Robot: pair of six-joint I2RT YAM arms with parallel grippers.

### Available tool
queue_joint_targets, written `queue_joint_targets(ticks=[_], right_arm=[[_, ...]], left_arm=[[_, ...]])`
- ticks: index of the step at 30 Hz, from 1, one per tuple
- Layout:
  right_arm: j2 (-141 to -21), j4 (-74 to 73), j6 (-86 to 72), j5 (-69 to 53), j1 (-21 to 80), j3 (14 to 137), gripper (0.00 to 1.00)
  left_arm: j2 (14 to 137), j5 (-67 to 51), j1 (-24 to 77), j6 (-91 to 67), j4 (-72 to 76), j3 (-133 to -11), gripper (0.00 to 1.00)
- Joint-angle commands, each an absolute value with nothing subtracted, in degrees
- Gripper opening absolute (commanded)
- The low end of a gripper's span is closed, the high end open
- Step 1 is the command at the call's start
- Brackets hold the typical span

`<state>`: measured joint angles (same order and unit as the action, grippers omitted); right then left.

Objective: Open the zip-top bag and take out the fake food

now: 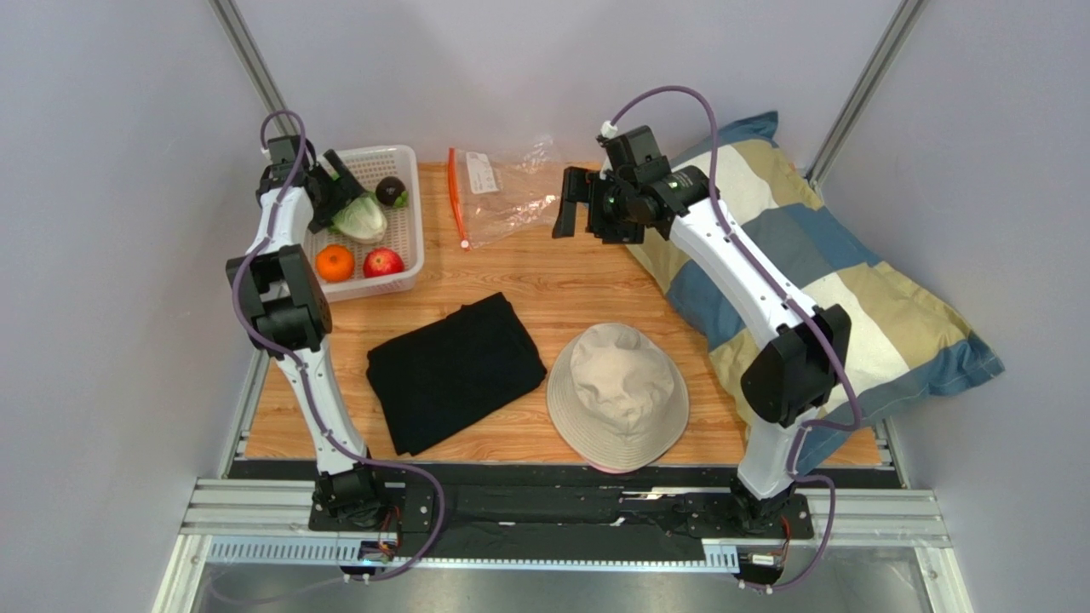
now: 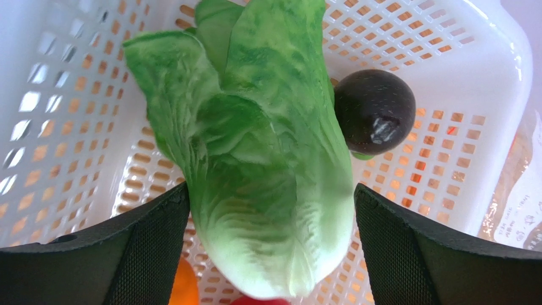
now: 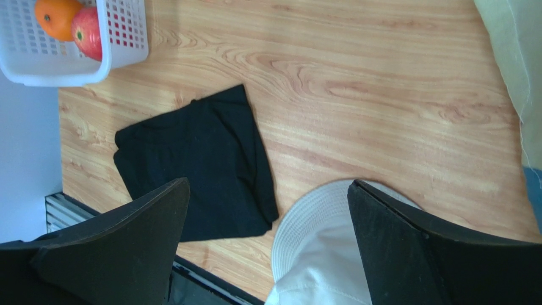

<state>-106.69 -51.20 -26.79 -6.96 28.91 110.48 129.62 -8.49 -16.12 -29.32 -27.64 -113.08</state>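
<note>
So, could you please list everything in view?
zip-top bag: one, clear, orange zip, far centre
mesh basket: one, white, far left
cabbage: one, green-white, in basket
dark fruit: one, purple-black, in basket
orange: one, orange, in basket
apple: one, red, in basket
folded cloth: one, black, centre
bucket hat: one, beige, right of cloth
pillow: one, blue-cream patchwork, right
table: one, wood-grain, beneath
left fingers: two, black, open around cabbage
right fingers: two, black, open, empty

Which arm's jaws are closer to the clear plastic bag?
The right arm: its open jaws hang just beside the zip-top bag. The left arm has its jaws farther off, over the white basket, either side of the cabbage.
</note>
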Motion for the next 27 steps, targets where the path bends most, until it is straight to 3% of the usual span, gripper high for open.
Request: queue_joint_targets(ticks=[1,5,9,13,17,22,23,27], right_arm=[[-98.10,-54.05,-25.66,-4.84,28.65,105.04,1.00],[-88.36,-53.88,-25.66,-1.85,28.92,96.43,1.00],[-80.19,-52.04,-26.28,3.57,28.83,88.00,1.00],[-71.39,-48.35,-30.66,6.94,28.92,77.73,1.00],[-60.23,-41.86,-35.84,5.81,29.00,67.54,1.00],[-44.51,-38.93,-36.39,9.13,29.09,64.16,1.00],[-43.60,-41.89,-36.13,13.14,29.09,66.51,1.00],[-44.29,-55.08,-36.91,21.17,29.09,75.63,1.00]], left_arm=[[119.20,-6.68,-16.09,-30.23,-31.62,-109.79,0.97],[104.21,-11.07,-11.36,-31.38,-36.64,-96.56,0.98],[87.49,-12.56,1.20,-30.06,-38.50,-82.38,0.98],[70.09,-12.04,22.53,-30.15,-34.48,-69.72,0.99],[47.45,-12.82,32.42,-31.02,-25.50,-55.94,0.99],[29.37,-6.27,33.66,-32.70,-18.98,-55.62,0.99],[28.75,-0.41,33.58,-30.09,-20.99,-60.16,0.99],[35.75,4.92,33.57,-26.98,-34.77,-72.84,0.99]])
